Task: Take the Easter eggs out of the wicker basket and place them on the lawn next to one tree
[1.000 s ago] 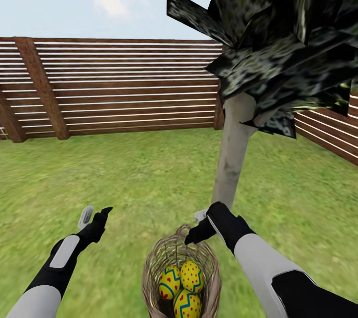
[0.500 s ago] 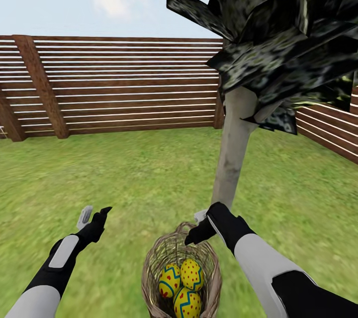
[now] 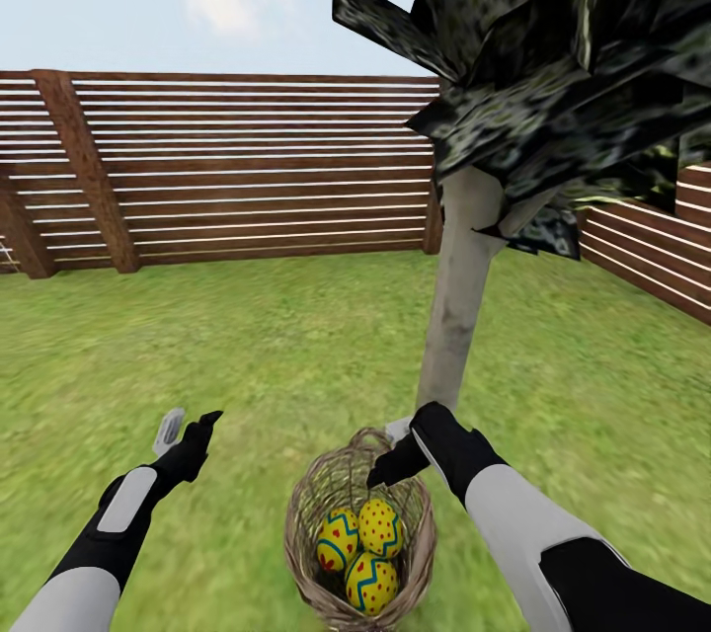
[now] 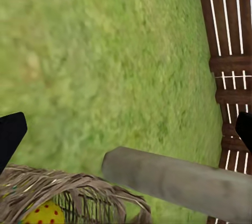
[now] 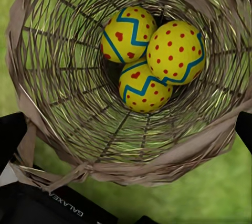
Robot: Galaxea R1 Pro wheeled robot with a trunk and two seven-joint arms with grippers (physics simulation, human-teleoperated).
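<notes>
- Task status: none of the three yellow Easter eggs with blue zigzag bands and red marks (image 5: 146,59) has been taken out. All three lie clustered at the bottom of the round grey-brown woven-twig wicker basket (image 3: 308,513), touching one another.
- The basket stands on the mottled green lawn (image 3: 247,336), near the foot of the tree with the straight pale grey-brown trunk and dark jagged foliage (image 3: 456,316). Judgement: the drop zone is already within reach; what remains is three lifts and three placements by this trunk.
- Right tool (image 3: 397,446): at the far rim of the basket, by the small loop handle. In the right wrist view the rim runs between the two dark fingertips (image 5: 11,137), which sit wide apart. Whether it actually pinches the rim I cannot tell.
- Left tool (image 3: 190,425): raised over bare grass, well apart from the basket, fingers spread, nothing between them. Its wrist view takes in the trunk, the basket rim and the brown slatted wooden fence (image 4: 231,66).
- Change over the last second: basket and eggs sit slightly higher in the head view and more of the basket's base shows; the tree and fence have also shifted a little, so camera motion accounts for at least part. Both arms look unchanged.
</notes>
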